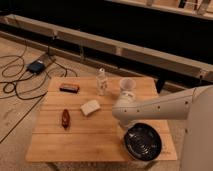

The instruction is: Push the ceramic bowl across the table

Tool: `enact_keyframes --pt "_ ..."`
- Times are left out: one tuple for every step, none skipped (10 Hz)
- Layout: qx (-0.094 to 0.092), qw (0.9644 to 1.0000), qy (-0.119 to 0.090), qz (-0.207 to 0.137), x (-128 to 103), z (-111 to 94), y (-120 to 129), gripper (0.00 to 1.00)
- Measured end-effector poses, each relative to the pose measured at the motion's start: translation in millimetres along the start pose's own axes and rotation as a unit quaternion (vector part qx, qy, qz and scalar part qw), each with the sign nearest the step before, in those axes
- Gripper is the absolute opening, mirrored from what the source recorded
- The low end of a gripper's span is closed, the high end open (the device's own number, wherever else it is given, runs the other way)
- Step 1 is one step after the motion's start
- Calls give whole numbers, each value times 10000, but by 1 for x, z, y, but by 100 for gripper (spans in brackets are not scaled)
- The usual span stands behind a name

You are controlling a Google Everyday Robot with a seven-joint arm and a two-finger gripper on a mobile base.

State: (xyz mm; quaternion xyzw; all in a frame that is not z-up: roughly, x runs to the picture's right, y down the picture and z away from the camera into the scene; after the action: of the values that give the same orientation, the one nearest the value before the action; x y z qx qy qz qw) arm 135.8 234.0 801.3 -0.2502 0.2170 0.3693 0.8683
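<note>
Fingers [128, 126] beside the ceramic bowl [142, 141] at the table [95, 131] corner

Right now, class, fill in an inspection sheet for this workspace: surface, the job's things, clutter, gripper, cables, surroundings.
Surface: light-wood plank table, small, rectangular.
Job's things: ceramic bowl, black and glossy, upright at the table's near right corner.
Clutter: white cup and clear bottle at the far edge; dark flat item far left; pale block mid-table; small reddish-brown object on the left.
Gripper: gripper low over the table, just beyond the bowl's far-left rim, under the white arm.
Cables: black cables looped on the floor to the left, running to a small box.
Surroundings: dark tiered steps behind.
</note>
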Motion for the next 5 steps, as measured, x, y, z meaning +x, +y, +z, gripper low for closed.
enact_keyframes --pt "26 10000 29 3 4 -1 -2 80" --pt "46 10000 57 10 7 -2 -3 80" --pt "67 9999 98 15 12 -3 -5 80" --pt "79 9999 128 17 15 -4 -6 80" --pt "103 9998 163 25 18 -5 -7 80"
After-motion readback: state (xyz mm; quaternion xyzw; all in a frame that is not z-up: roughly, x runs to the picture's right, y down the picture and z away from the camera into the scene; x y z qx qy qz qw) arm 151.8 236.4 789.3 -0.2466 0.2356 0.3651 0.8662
